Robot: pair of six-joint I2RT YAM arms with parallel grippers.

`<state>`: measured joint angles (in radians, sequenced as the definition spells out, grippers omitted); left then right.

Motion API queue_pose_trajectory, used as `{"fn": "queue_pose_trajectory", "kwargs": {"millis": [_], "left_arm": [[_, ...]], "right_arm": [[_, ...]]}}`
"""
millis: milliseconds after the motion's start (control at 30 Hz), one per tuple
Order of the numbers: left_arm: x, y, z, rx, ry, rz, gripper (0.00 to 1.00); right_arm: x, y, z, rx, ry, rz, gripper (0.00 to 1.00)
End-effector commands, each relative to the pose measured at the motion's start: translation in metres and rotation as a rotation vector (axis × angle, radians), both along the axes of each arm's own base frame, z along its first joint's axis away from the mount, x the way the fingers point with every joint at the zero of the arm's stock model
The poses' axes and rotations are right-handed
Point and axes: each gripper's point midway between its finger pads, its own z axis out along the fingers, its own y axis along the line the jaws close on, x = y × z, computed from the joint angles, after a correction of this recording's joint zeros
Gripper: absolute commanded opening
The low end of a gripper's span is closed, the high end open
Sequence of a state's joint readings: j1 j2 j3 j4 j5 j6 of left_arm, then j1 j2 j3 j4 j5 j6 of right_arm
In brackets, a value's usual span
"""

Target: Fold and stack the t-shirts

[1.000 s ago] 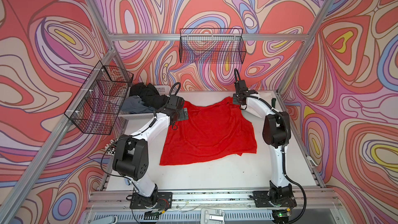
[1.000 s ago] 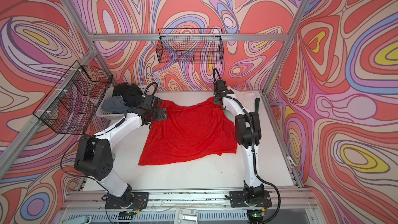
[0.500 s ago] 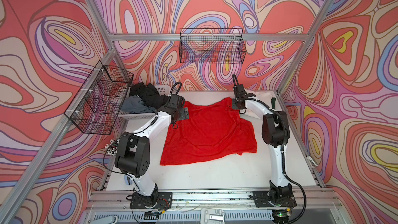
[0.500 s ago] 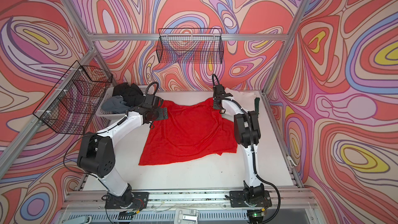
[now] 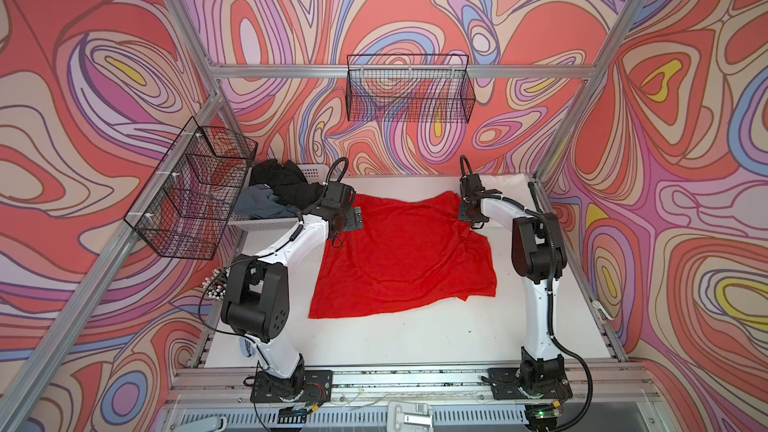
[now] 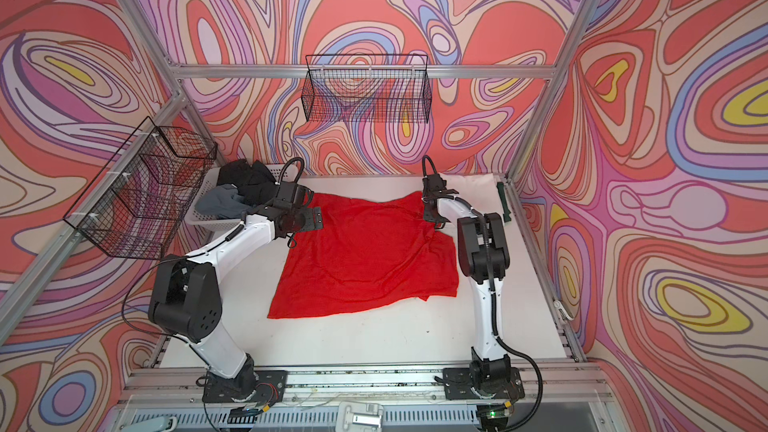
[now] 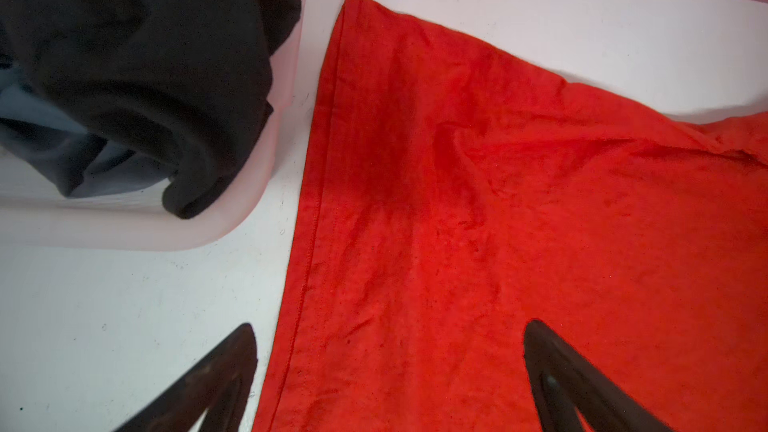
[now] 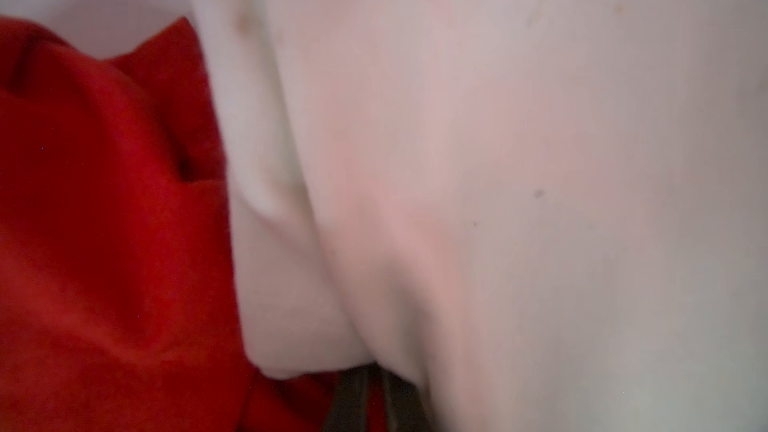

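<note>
Bright red shirt (image 5: 399,255) spread on the white worktop (image 5: 415,338), left pincer (image 7: 390,330) wide apart above its hem beside the basket (image 5: 266,224), right pincer (image 8: 374,398) nearly closed at the edge of the white cloth.

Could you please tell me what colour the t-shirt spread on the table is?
The t-shirt is bright red, and it shows most clearly in a top view.
</note>
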<state>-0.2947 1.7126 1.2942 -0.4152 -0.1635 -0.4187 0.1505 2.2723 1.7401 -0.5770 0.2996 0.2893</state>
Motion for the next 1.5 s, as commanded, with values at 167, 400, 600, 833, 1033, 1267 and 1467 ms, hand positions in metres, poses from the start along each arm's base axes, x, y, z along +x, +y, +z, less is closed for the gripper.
{"fn": "queue_pose_trajectory", "kwargs": {"millis": [167, 400, 600, 833, 1033, 1267, 1467], "left_arm": [[0.001, 0.001, 0.007, 0.017, -0.005, -0.026, 1.00], [0.012, -0.005, -0.001, 0.000, 0.030, -0.033, 1.00], [0.018, -0.006, -0.003, 0.000, 0.030, -0.033, 1.00], [0.021, -0.002, -0.008, 0.007, 0.032, -0.019, 1.00], [0.037, -0.001, -0.005, -0.040, 0.011, -0.008, 1.00], [0.074, -0.009, -0.008, -0.027, 0.001, -0.042, 1.00], [0.106, -0.007, -0.020, -0.037, 0.008, -0.045, 1.00]], "right_arm": [[0.000, 0.000, 0.007, 0.059, 0.023, 0.017, 0.49], [-0.005, 0.031, 0.054, 0.247, -0.069, 0.070, 0.60], [-0.012, 0.045, 0.067, 0.339, -0.103, 0.085, 0.48], [-0.009, 0.041, 0.051, 0.314, -0.073, 0.074, 0.18], [-0.007, 0.039, 0.053, 0.290, -0.064, 0.080, 0.20], [-0.013, 0.044, 0.022, 0.272, 0.020, 0.099, 0.37], [-0.008, 0.040, 0.001, 0.210, 0.055, 0.106, 0.36]]}}
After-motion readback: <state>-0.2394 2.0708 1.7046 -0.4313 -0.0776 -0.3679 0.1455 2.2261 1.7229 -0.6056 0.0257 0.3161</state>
